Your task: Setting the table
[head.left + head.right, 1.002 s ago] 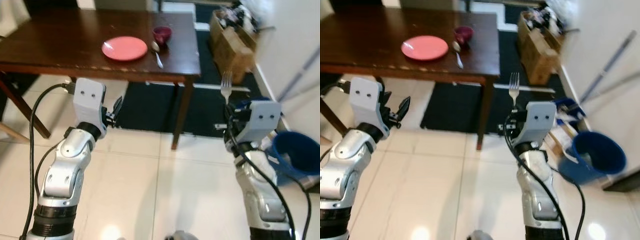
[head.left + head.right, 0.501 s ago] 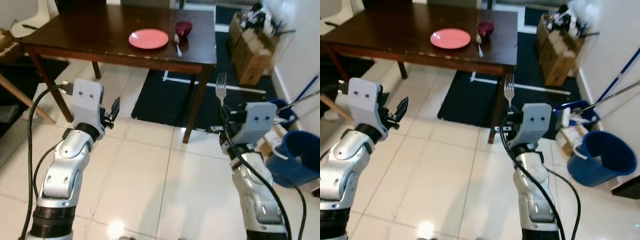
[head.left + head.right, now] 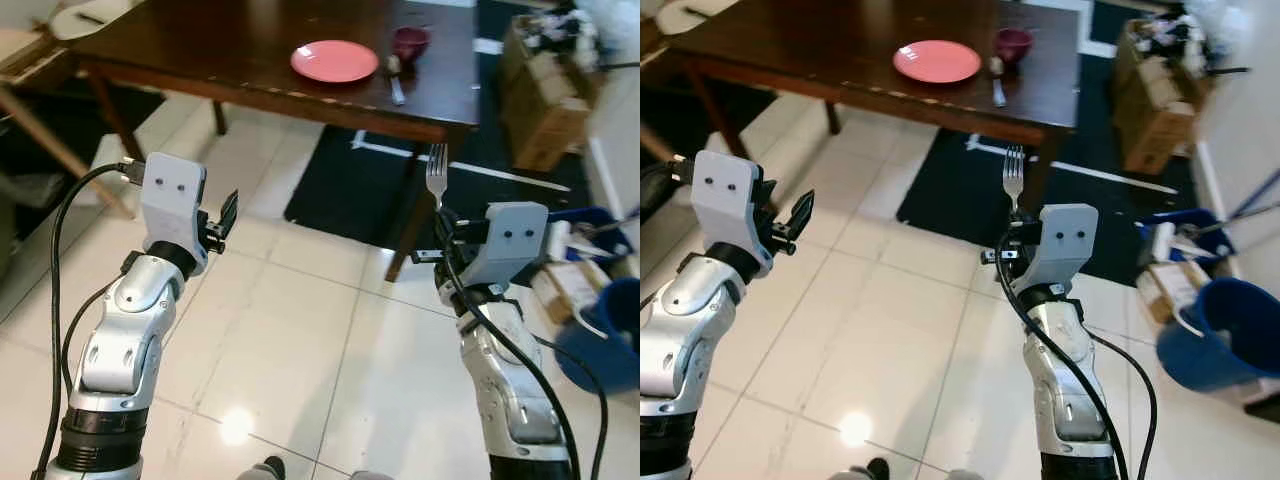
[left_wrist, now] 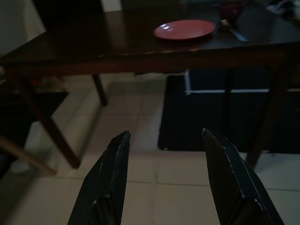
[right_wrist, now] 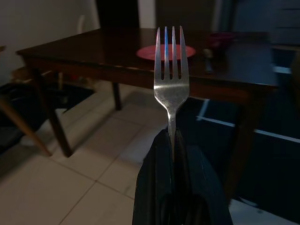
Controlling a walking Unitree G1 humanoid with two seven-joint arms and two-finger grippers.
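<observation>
Currently the right gripper [image 3: 441,228] is clamping a fork [image 3: 436,172] by its handle, tines pointing up, at center right of the frame over the tiled floor [image 3: 300,330]. Left gripper [image 4: 164,187] is hovering at left, fingers apart, holding nothing. Table [image 3: 240,50] is sitting along the top, bearing a pink plate [image 3: 334,61], spoon [image 3: 395,82] and dark cup [image 3: 410,41].

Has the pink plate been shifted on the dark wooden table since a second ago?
No. The round pink plate sits left of the maroon bowl and metal spoon on the dark wooden table, as before; the camera moved.
</observation>
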